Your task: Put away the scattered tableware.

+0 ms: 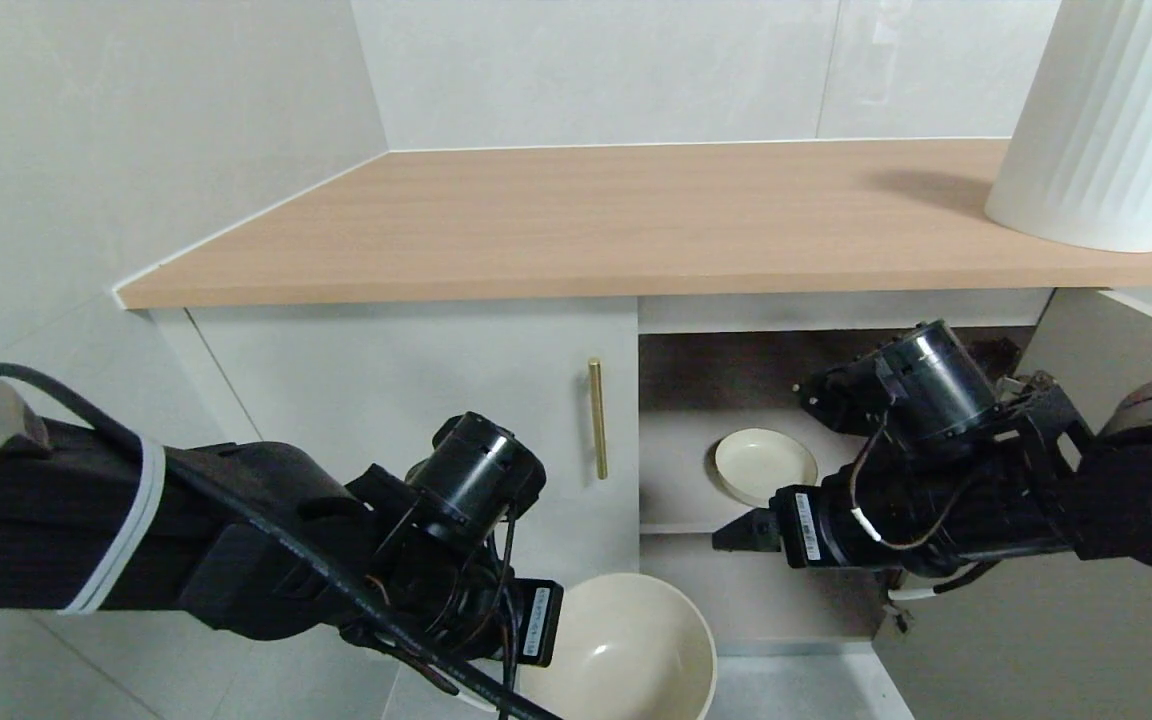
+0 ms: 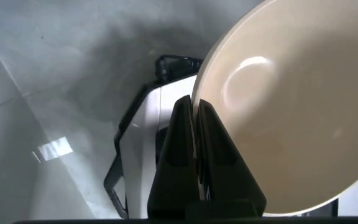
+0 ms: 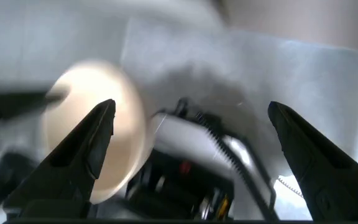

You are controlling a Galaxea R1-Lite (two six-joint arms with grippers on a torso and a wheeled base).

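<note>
A large cream bowl (image 1: 636, 650) hangs low in front of the cabinet, my left gripper (image 1: 542, 640) shut on its near rim. In the left wrist view the two black fingers (image 2: 185, 143) pinch the bowl's (image 2: 291, 106) edge. A small cream plate (image 1: 766, 465) lies on the shelf inside the open right compartment. My right gripper (image 1: 738, 535) hovers just in front of that shelf, below the plate, holding nothing. Its fingers (image 3: 92, 146) stand wide apart around the gripper's middle (image 3: 191, 155), with the bowl (image 3: 95, 134) blurred beyond them.
The left cabinet door (image 1: 416, 390) is closed, with a gold handle (image 1: 597, 418). A tall white ribbed vase (image 1: 1106, 120) stands on the wooden countertop (image 1: 586, 220) at the right. The open right door (image 1: 1126, 330) flanks my right arm.
</note>
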